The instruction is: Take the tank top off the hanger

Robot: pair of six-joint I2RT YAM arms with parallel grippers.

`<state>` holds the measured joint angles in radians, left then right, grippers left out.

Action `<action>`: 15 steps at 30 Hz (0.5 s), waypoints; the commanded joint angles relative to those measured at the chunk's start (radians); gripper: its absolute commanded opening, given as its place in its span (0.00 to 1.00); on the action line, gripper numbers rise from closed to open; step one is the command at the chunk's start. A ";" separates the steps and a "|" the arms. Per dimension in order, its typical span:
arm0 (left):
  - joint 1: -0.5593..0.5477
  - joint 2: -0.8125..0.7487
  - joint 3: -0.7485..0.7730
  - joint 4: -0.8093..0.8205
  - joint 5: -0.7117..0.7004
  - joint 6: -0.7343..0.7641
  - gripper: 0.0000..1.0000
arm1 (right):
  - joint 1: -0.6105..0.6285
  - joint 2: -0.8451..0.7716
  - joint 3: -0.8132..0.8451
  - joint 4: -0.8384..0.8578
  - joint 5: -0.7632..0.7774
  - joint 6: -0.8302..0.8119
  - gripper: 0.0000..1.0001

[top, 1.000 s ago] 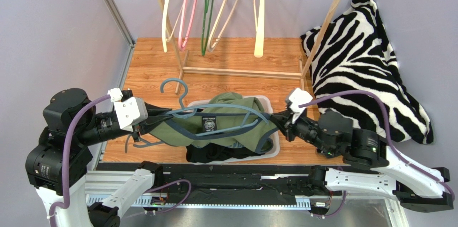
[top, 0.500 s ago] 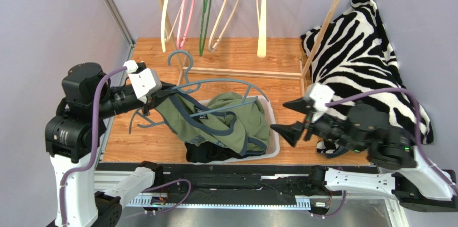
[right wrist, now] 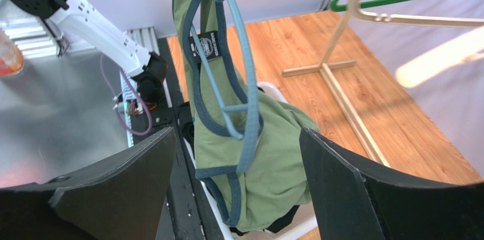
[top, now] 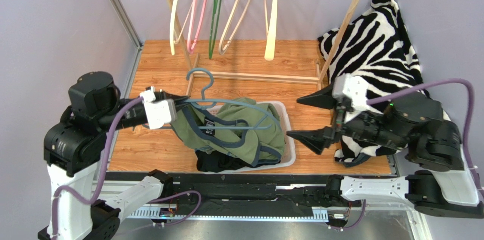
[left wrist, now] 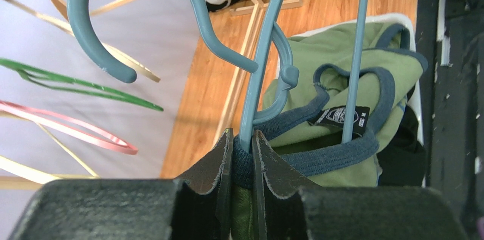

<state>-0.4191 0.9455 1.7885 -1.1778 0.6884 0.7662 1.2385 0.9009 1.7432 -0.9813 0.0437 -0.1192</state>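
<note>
**Desk:** Where is the tank top?

**Photographer:** The green tank top (top: 241,129) hangs on the blue hanger (left wrist: 258,53). Its lower folds sag into the white bin (top: 284,109) on the wooden worktop (top: 159,70). It is not yet free.

**Desk:** And the jaws?

**Photographer:** The left gripper (left wrist: 241,138) pinches the hanger's arm, with the top's blue trim caught alongside. The right gripper (top: 294,118) has its jaws spread wide and empty, just beside the bin and apart from the cloth.

**Desk:** The best way through this step?

**Photographer:** Probably the right should take cloth only, near the strap still on the hanger, and draw it off along the hanger's arm while the left holds steady. The trim trapped on the left could hold that shoulder back, and it looks like the one left to free.
</note>
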 commanded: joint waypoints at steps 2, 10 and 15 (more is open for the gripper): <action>-0.029 -0.076 -0.001 -0.020 -0.009 0.171 0.00 | -0.001 0.111 0.067 -0.028 -0.105 -0.042 0.86; -0.029 -0.113 -0.011 0.000 0.039 0.188 0.00 | -0.001 0.227 0.124 -0.028 -0.189 -0.037 0.85; -0.029 -0.113 -0.015 0.003 0.068 0.177 0.00 | -0.005 0.247 0.108 0.000 -0.238 -0.020 0.84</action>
<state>-0.4454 0.8257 1.7733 -1.2106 0.7063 0.9169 1.2385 1.1534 1.8206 -1.0149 -0.1303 -0.1440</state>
